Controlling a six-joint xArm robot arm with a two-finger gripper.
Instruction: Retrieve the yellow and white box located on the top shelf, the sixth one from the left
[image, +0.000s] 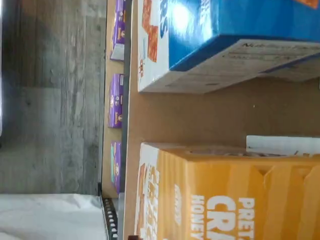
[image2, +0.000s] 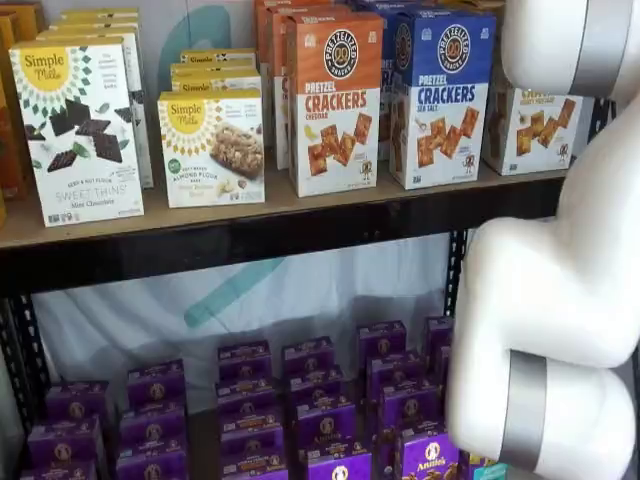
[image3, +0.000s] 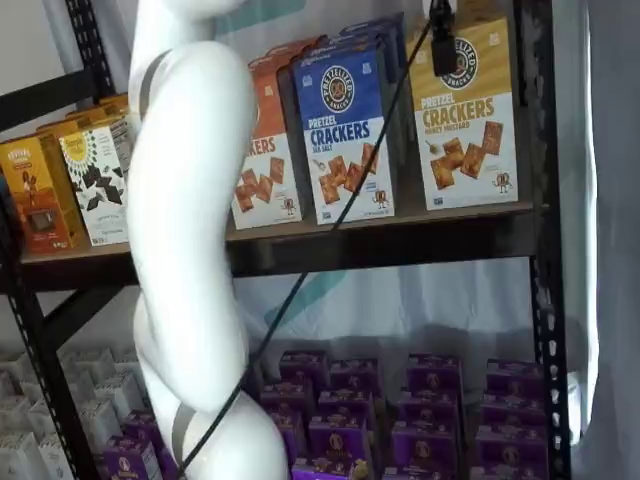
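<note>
The yellow and white box (image3: 468, 115) stands at the right end of the top shelf (image3: 400, 243), next to a blue-topped cracker carton (image3: 350, 130). In a shelf view the arm hides part of the box (image2: 530, 130). The wrist view shows its golden-yellow top close up (image: 225, 195) and the bare tan shelf board (image: 200, 115) between it and the blue carton (image: 235, 30). A black part of my gripper (image3: 443, 45) hangs from the view's top edge with a cable, in front of the box's upper front. No gap or grip shows.
An orange-topped cracker carton (image2: 335, 105) and white Simple Mills boxes (image2: 80, 130) stand further left on the shelf (image2: 300, 228). Purple boxes (image2: 320, 420) fill the lower shelf. My white arm (image3: 190, 250) crosses the front. A black upright (image3: 540, 250) stands right of the yellow box.
</note>
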